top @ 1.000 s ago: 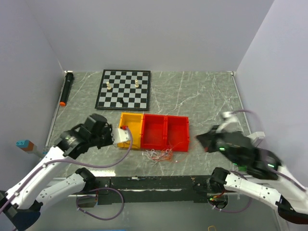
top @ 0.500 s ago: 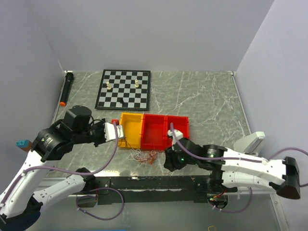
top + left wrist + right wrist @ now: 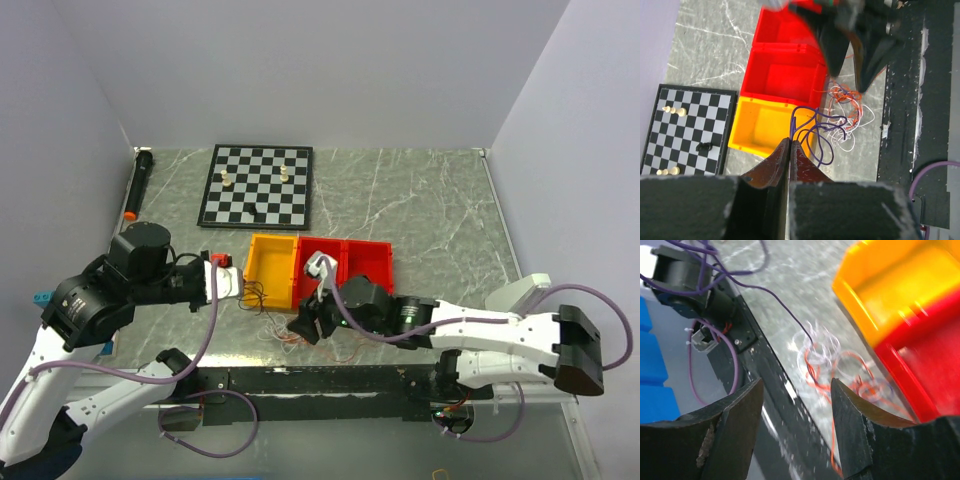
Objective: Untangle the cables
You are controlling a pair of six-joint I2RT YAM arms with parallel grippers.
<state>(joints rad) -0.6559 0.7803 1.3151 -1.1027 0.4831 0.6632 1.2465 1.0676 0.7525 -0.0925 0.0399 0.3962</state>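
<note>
The cables [image 3: 283, 329] are a small tangle of orange-red and white wires [image 3: 848, 107] on the table, in front of the yellow bin. A dark bluish cable [image 3: 816, 131] loops out of the tangle up to my left gripper [image 3: 790, 142], which is shut on it. In the top view my left gripper [image 3: 240, 287] hangs left of the yellow bin with that cable's loops [image 3: 256, 295] dangling from it. My right gripper [image 3: 308, 327] hovers over the right side of the tangle. Its jaws are open well above the orange and white loops [image 3: 829, 361], and nothing is held in my right gripper [image 3: 796, 390].
A yellow bin [image 3: 272, 268] and two joined red bins [image 3: 365, 262] stand right behind the tangle. A chessboard [image 3: 257, 186] with a few pieces lies at the back. A black tube with an orange tip [image 3: 138, 183] lies along the left wall. A black rail [image 3: 300, 380] runs along the near edge.
My right arm swung from the far right to the tangle and its gripper opened. My left gripper rose with the dark cable, and the tangle slid left.
</note>
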